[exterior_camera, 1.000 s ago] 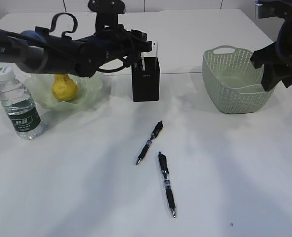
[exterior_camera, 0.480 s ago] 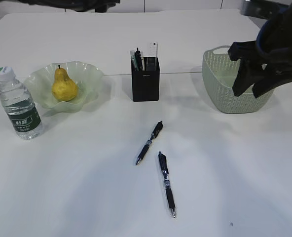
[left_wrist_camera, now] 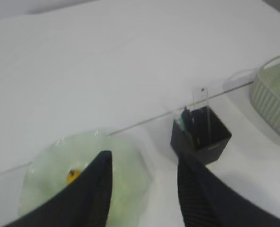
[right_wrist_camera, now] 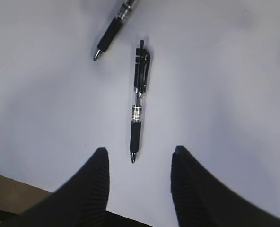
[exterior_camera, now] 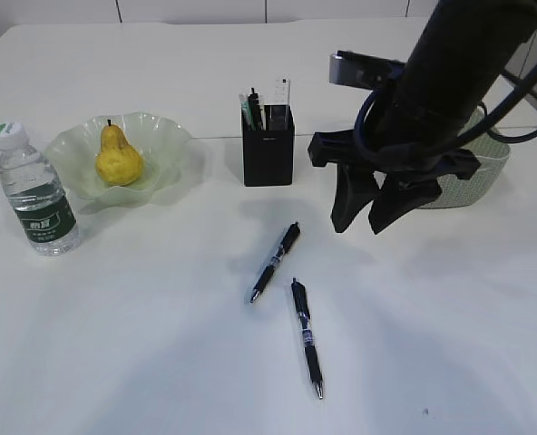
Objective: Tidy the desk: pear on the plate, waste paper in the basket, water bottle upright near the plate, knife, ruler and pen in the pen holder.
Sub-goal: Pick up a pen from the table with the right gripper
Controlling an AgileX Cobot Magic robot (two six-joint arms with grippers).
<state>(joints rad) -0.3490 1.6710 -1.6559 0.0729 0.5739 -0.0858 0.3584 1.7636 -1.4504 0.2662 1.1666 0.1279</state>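
The yellow pear (exterior_camera: 117, 159) lies on the green plate (exterior_camera: 167, 138). Left of the plate, the water bottle (exterior_camera: 33, 192) stands upright. The black pen holder (exterior_camera: 268, 156) has the ruler (exterior_camera: 285, 93) and a knife (exterior_camera: 248, 108) in it. Two black pens (exterior_camera: 276, 263) (exterior_camera: 307, 337) lie on the desk (exterior_camera: 141, 344). My right gripper (exterior_camera: 358, 227) hangs open above the desk, just right of the pens; one pen (right_wrist_camera: 139, 101) points at the gap of that gripper (right_wrist_camera: 140, 152). My left gripper (left_wrist_camera: 142, 158) is open and empty, high over the plate (left_wrist_camera: 45, 161) and pen holder (left_wrist_camera: 201, 135). No waste paper shows.
The sage-green basket (exterior_camera: 477, 177) stands at the right, largely hidden behind my right arm, and shows at the right edge as the basket (left_wrist_camera: 275, 92) in the left wrist view. My left arm is outside the exterior view.
The left arm has pulled back from above the pen holder and left the exterior view. The right arm has swung left from the basket to beside the pens.
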